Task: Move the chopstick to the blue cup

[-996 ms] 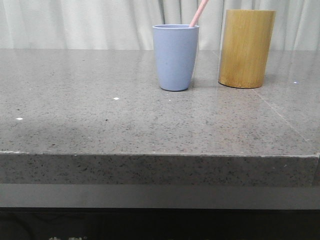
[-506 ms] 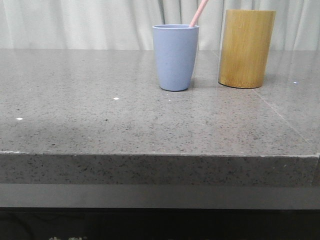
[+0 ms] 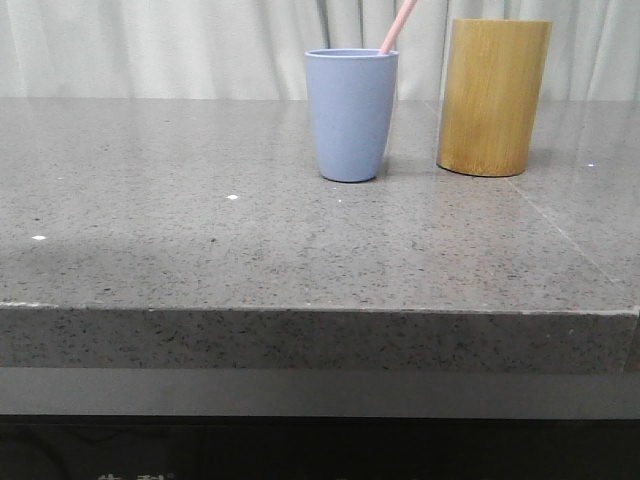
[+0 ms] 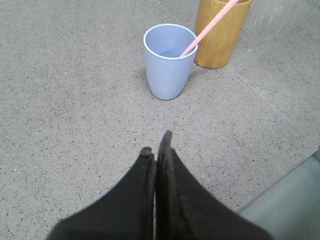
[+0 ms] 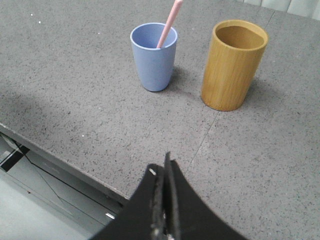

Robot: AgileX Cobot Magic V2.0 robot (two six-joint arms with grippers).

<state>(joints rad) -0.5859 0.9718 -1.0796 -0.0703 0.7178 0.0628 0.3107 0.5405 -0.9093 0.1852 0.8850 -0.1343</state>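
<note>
Chopstick (image 3: 397,26), thin and pale pink, stands tilted inside the blue cup (image 3: 350,115), leaning on its rim. The cup sits upright on the grey tabletop (image 3: 200,230), just beside a bamboo cylinder (image 3: 493,97). Left gripper (image 4: 156,142) and right gripper (image 5: 162,165) hover apart from the cups, jaws closed, holding nothing.

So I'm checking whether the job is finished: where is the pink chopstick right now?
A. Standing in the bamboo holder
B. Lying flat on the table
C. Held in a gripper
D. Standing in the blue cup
D. The chopstick leans out of the blue cup, its lower end inside; the bamboo holder looks empty inside, and both grippers, left and right, are shut on nothing.
</note>
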